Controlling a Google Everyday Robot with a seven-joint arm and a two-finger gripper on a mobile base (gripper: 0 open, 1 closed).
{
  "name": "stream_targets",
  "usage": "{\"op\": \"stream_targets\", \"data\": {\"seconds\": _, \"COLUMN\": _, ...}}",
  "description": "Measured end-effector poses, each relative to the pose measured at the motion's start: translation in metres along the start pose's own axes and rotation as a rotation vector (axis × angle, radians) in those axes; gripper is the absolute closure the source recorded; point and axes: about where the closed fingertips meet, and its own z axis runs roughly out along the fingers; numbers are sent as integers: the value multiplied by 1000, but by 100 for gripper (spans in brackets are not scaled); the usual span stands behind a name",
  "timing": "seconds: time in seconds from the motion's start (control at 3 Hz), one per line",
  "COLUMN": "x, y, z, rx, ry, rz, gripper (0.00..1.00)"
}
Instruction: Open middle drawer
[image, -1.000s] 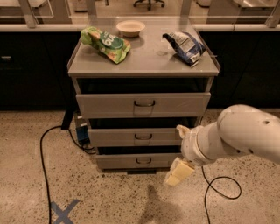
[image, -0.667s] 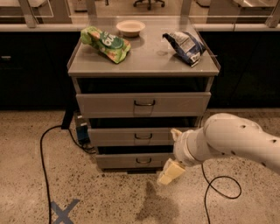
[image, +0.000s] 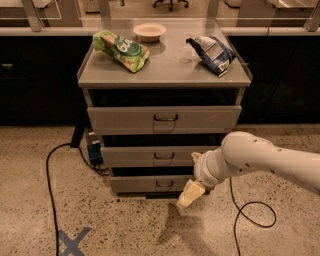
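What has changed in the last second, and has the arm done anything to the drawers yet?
The arm has swung left, bringing the gripper nearer the cabinet, low by the right end of the bottom drawer. It holds nothing. The middle drawer, green bag, blue bag and bowl have not moved.
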Motion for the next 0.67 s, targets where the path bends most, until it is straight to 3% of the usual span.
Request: {"op": "stream_targets", "data": {"seconds": 0.67, "x": 0, "y": -2, "z": 14, "rx": -7, "ry": -13, "rz": 14, "gripper": 0}}
